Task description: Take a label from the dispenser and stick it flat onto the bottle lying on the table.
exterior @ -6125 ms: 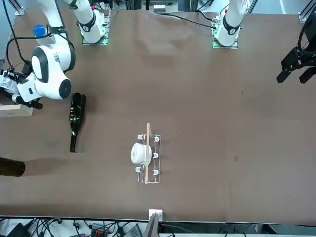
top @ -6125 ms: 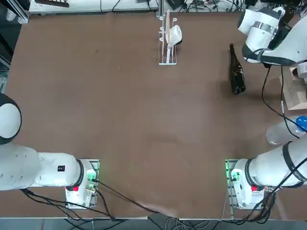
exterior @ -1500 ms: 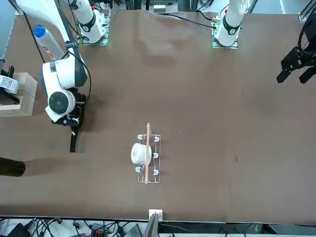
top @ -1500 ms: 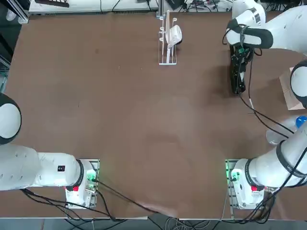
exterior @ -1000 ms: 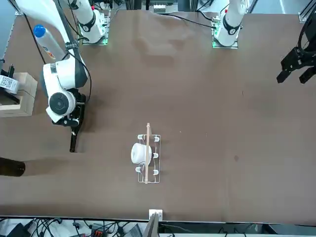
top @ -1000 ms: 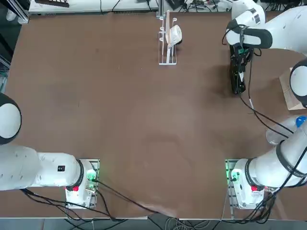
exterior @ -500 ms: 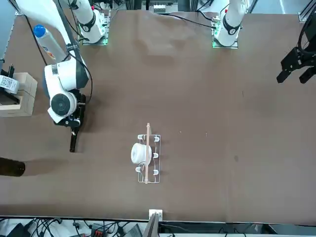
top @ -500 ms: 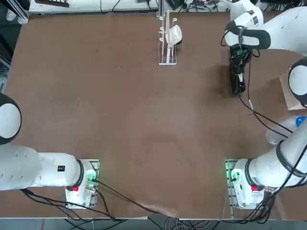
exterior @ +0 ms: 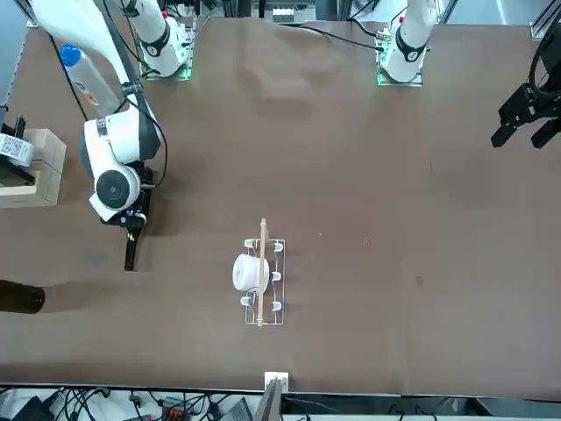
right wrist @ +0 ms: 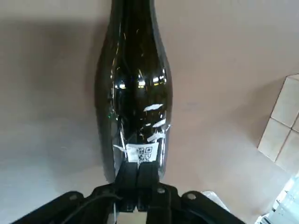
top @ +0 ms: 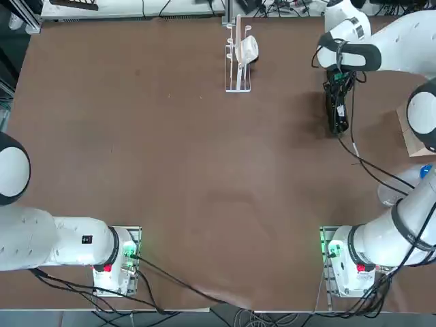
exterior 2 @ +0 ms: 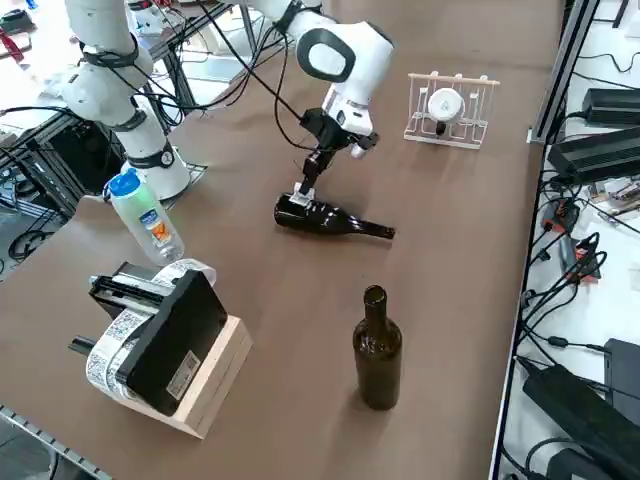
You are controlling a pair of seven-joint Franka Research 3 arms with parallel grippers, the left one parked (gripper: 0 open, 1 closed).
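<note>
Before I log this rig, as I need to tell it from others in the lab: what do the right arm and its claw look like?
The right arm is white with dark grey bands at its joints, rounded shells and black cables along it. The claw is black, with two narrow fingers and round screw heads.

Landmark: lying bottle (exterior 2: 325, 217). Top view: overhead, faces down, robot's way. Front view: from across table, beyond bottle, faces robot. Right side view: raised, diagonal down over bottle. Wrist view: nearest, close over bottle. Top, front share bottle plus surrounding tabletop.
</note>
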